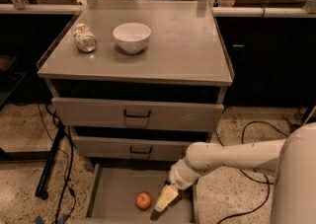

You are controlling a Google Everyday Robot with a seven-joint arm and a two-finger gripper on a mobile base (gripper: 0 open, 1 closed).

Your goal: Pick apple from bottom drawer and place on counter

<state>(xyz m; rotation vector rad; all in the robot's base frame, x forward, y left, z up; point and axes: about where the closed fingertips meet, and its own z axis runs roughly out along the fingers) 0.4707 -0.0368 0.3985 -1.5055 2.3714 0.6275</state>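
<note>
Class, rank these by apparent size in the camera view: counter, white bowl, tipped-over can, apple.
Largest to smallest:
1. counter
2. white bowl
3. can
4. apple
The apple lies in the bottom drawer beside the gripper; its different depth makes can versus apple unsure.

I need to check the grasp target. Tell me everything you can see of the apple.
The apple is small, round and red-orange, with a paler yellowish patch on top; its skin looks smooth and whole. It rests on the flat grey floor of the open bottom drawer, roughly mid-width, with nothing else lying near it. It is not lifted. The hand hangs low in the drawer just to its right in the picture; it is not touching the apple.
</note>
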